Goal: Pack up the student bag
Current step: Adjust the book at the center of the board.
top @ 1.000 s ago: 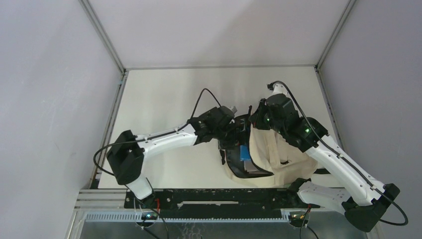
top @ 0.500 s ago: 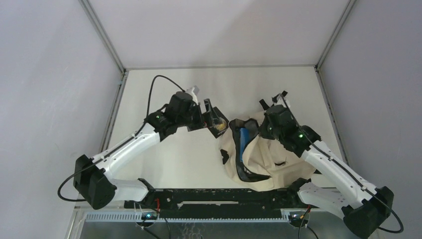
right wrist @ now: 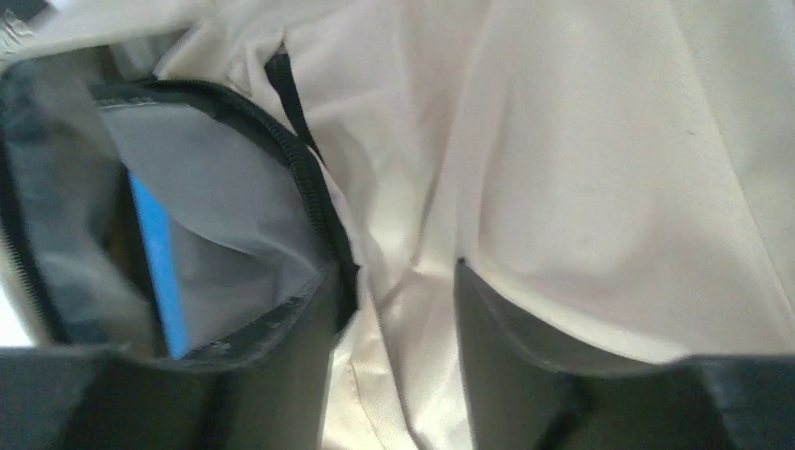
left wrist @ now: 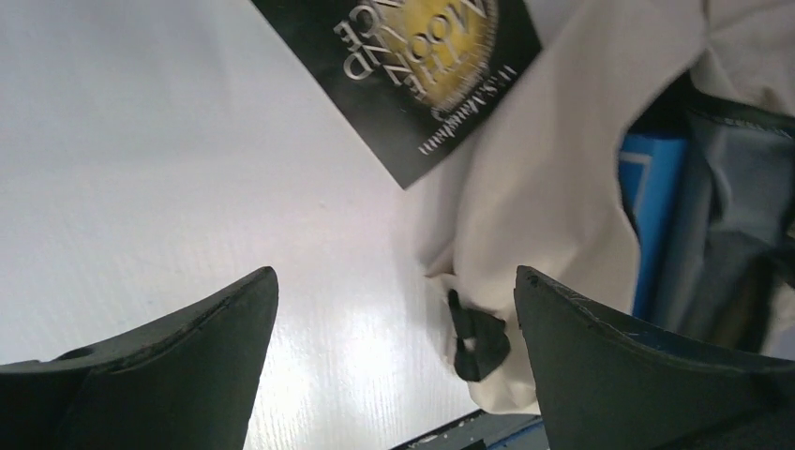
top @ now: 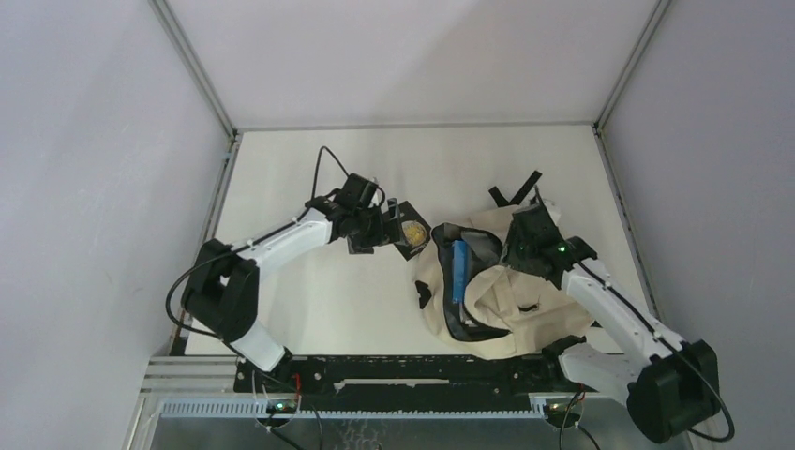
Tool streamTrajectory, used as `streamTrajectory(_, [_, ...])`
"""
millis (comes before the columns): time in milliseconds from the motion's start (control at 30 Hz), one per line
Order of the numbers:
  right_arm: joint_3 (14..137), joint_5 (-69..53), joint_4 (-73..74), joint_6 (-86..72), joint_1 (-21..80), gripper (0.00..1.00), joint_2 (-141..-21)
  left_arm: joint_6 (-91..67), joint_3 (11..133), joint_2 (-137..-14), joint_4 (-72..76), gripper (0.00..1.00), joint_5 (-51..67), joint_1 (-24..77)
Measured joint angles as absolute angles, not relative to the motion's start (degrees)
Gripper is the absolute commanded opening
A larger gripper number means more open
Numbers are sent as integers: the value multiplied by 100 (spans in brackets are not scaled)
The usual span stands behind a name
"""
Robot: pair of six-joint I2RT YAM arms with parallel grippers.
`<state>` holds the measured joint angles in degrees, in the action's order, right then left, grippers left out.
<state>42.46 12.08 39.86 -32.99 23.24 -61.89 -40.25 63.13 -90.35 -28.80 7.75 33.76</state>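
The student bag (top: 525, 295) lies cream and slumped at centre right, its black-zipped mouth facing left. A blue book (top: 458, 270) stands inside the mouth. A black book with a gold disc (top: 411, 232) lies on the table just left of the mouth. My left gripper (top: 382, 228) hovers beside that book with its jaws wide open and nothing between them. In the left wrist view the black book (left wrist: 422, 75) is ahead and the bag (left wrist: 553, 159) to the right. My right gripper (right wrist: 398, 356) is open over the bag (right wrist: 581, 141), with a cream fold showing between its fingers, next to the zipper rim.
The bag's black straps (top: 514, 190) trail toward the back of the white table (top: 309, 169). A black zipper pull (left wrist: 476, 337) hangs at the bag's near-left corner. A black rail (top: 403, 370) runs along the near edge. Grey walls stand on three sides.
My left arm drew back leftward from the bag's mouth, and the black book now lies beside it. My right gripper opened and dropped lower; the bag's top slumped.
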Motion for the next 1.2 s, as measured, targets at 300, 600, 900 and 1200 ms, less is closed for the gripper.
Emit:
streamTrajectory(300, [5837,1372,4174,-2987,3227,94,-5623,-4115,6311,-9150,-3048,96,615,2849])
streamTrajectory(600, [7513,1118,3146,-2915,4141,95,-8066,-4160,5564,-7599,-3192,96,414,1625])
streamTrajectory(900, [9885,381,3203,-2891,3667,97,-11312,-4154,5048,-5623,-3732,97,78,976])
streamTrajectory(1200, [11030,97,3728,-3192,3131,99,-13076,-4056,5046,-4862,-4289,100,-220,954])
